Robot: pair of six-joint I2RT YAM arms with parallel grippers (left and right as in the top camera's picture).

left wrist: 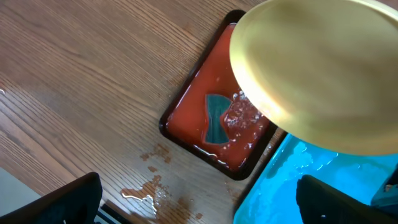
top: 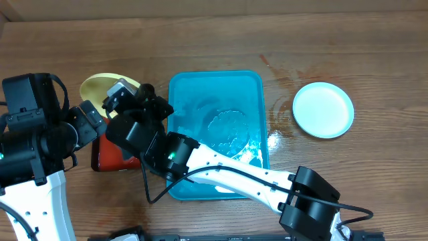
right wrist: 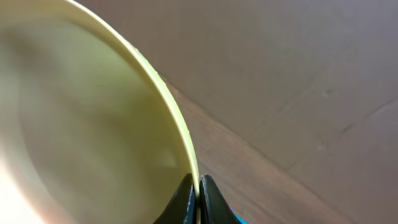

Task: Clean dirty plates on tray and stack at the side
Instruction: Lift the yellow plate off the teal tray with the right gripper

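My right gripper is shut on the rim of a pale yellow-green plate. It holds the plate tilted above the red tray, left of the turquoise tray. The plate also shows in the overhead view and in the left wrist view. A light teal plate lies on the table at the right. The turquoise tray is wet, and a faint round outline lies in it. My left gripper is open and empty, high over the table by the tray's corner. A second yellow-green plate is not in view.
A red tray with a black rim holds water and a teal sponge. Brownish wet spots lie on the wood beside it. Water lies on the table right of the turquoise tray. My right arm reaches across that tray.
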